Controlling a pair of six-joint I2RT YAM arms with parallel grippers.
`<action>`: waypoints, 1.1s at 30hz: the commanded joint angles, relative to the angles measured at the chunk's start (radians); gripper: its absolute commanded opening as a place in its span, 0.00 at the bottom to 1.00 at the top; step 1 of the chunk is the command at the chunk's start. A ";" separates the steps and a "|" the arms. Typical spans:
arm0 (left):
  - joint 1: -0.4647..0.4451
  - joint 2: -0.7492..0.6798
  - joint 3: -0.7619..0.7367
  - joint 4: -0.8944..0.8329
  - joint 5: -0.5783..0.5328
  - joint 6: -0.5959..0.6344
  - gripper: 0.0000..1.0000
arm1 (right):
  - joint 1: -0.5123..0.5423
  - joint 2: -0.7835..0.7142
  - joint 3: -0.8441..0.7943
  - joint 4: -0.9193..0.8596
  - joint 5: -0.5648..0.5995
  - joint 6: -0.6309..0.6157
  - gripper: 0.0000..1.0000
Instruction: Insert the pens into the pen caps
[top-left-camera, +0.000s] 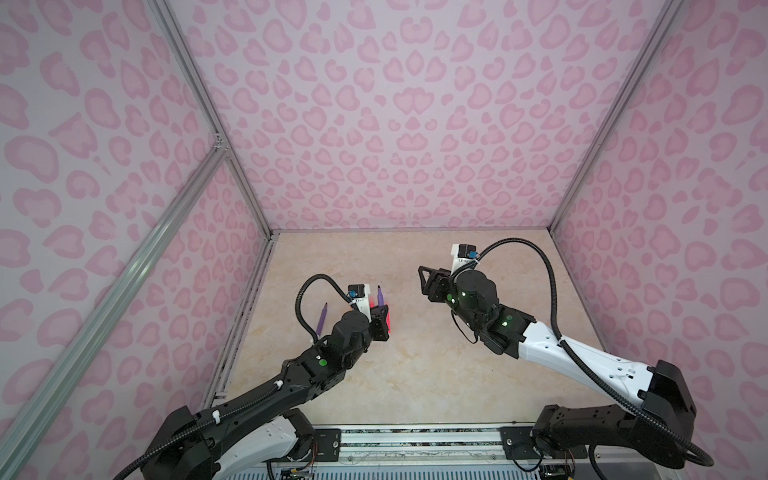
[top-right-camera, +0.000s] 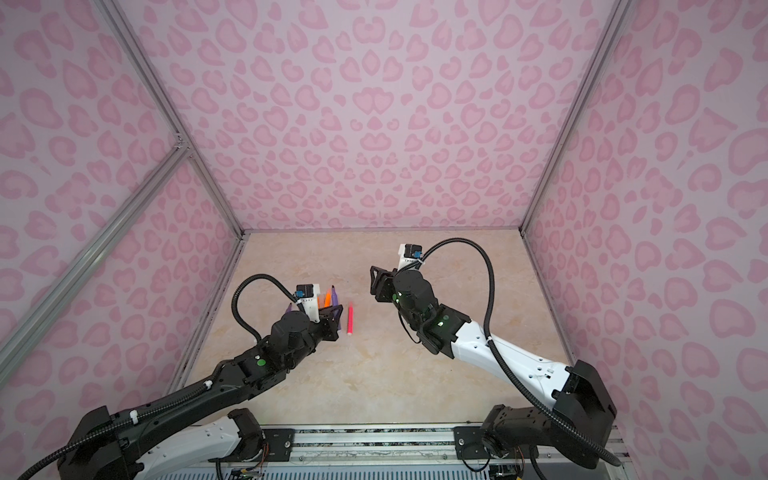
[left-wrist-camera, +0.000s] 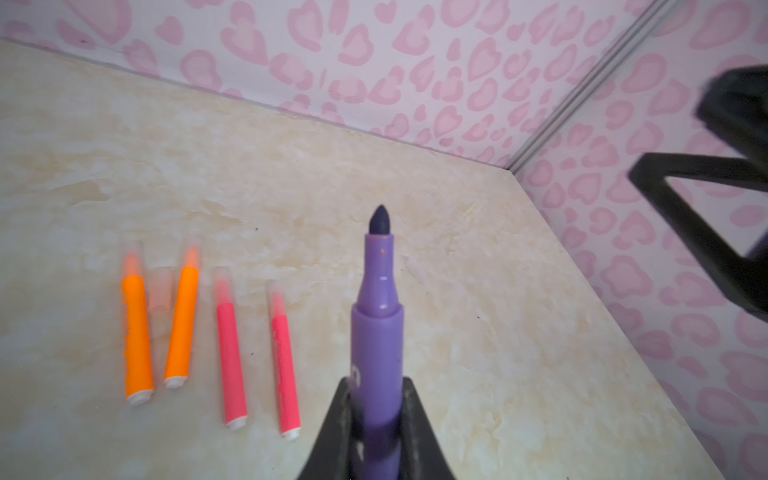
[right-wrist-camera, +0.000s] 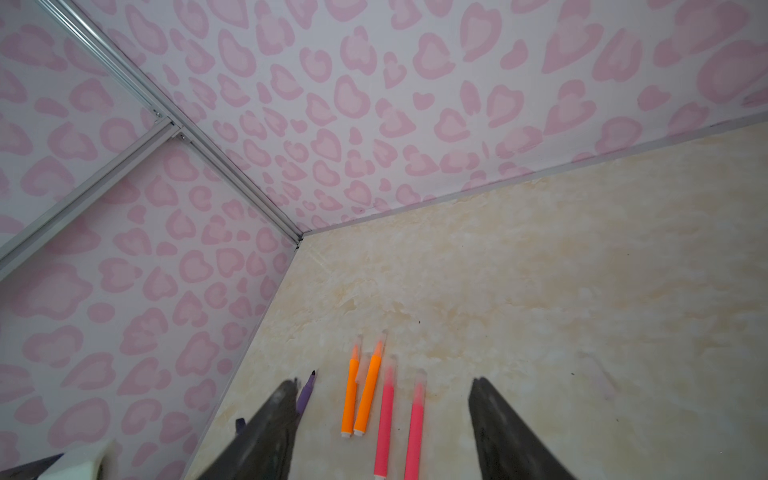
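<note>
Clamping a purple pen (left-wrist-camera: 376, 332) by the barrel, the left gripper (left-wrist-camera: 376, 399) sits left of centre in both top views, dark tip bare. Right of centre, the right gripper (right-wrist-camera: 385, 380) hangs above the table (top-left-camera: 415, 374) with jaws spread, nothing between them. Two orange pens (left-wrist-camera: 137, 332) and two pink-red pens (left-wrist-camera: 230, 357) lie side by side near the left gripper, wearing clear caps (left-wrist-camera: 222, 282); a faint loose cap (left-wrist-camera: 160, 291) rests between the orange pair.
</note>
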 joint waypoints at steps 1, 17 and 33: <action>0.033 -0.014 0.004 -0.073 -0.071 -0.061 0.03 | -0.023 -0.017 -0.027 -0.025 0.033 -0.003 0.67; 0.141 -0.039 0.030 -0.202 -0.111 -0.097 0.03 | -0.193 0.449 0.278 -0.438 -0.007 -0.158 0.59; 0.142 0.039 0.054 -0.181 -0.041 -0.095 0.03 | -0.293 0.800 0.495 -0.572 -0.170 -0.274 0.49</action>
